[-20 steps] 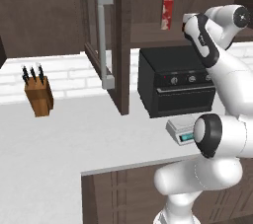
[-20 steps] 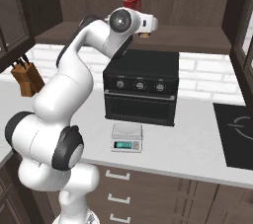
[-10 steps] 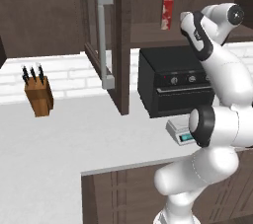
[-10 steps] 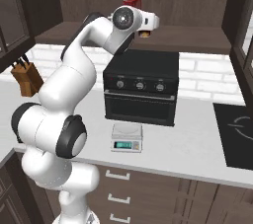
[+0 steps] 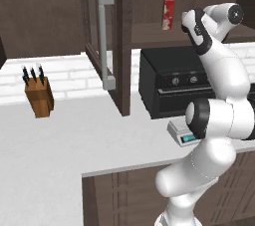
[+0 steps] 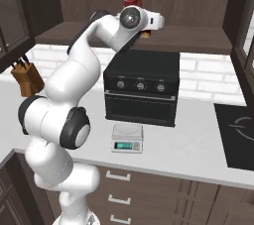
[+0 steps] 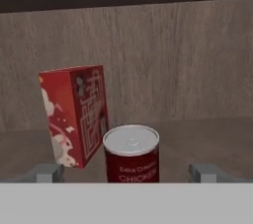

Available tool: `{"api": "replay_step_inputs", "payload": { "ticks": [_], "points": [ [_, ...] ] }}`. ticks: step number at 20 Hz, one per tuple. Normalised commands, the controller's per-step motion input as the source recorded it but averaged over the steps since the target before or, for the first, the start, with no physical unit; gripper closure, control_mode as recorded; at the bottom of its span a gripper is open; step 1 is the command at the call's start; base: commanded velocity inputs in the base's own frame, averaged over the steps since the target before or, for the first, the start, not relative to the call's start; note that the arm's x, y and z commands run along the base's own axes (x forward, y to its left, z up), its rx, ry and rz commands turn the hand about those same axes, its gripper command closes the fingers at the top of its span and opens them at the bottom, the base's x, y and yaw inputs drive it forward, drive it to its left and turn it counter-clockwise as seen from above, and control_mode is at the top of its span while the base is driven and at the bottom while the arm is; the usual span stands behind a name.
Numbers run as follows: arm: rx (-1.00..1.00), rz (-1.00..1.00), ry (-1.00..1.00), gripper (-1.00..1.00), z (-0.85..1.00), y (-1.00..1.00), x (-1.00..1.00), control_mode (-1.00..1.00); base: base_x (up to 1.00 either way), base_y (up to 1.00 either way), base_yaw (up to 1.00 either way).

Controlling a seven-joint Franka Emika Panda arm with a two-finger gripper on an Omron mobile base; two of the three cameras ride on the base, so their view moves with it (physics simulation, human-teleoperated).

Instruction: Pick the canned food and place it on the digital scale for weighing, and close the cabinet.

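Canned food [image 7: 131, 154] stands on the cabinet shelf just beside a red box [image 7: 74, 114], centred between the spread, empty tool [image 7: 126, 172], so the reach is under way and closing on it comes next.

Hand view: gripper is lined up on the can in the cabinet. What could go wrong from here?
1. The red box stands close beside the canned food; the left fingertip could clip it and tip it.
2. The open gripper sits low on the can, whose bottom is hidden, so grasp depth is uncertain.
3. The cabinet door is open, a possible obstacle during withdrawal.
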Motion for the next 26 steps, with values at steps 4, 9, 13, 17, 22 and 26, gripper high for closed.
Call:
{"api": "replay_step_inputs", "payload": {
  "ticks": [4, 9, 13, 17, 22, 26],
  "points": [
    [0.0, 0.0, 0.0, -1.0, -0.18, 0.0, 0.24, -1.0, 0.0, 0.0, 0.0],
    [0.0, 0.0, 0.0, -1.0, -0.17, -0.01, 0.22, -1.0, 0.0, 0.0, 0.0],
    [0.0, 0.0, 0.0, -1.0, -0.04, -0.04, 0.15, -1.0, 0.0, 0.0, 0.0],
    [0.0, 0.0, 0.0, -1.0, -0.01, -0.01, 0.16, -1.0, 0.0, 0.0, 0.0],
    [0.0, 0.0, 0.0, -1.0, -0.01, 0.0, 0.26, -1.0, 0.0, 0.0, 0.0],
    [0.0, 0.0, 0.0, -1.0, -0.04, -0.04, 0.33, -1.0, 0.0, 0.0, 0.0]
  ]
}}
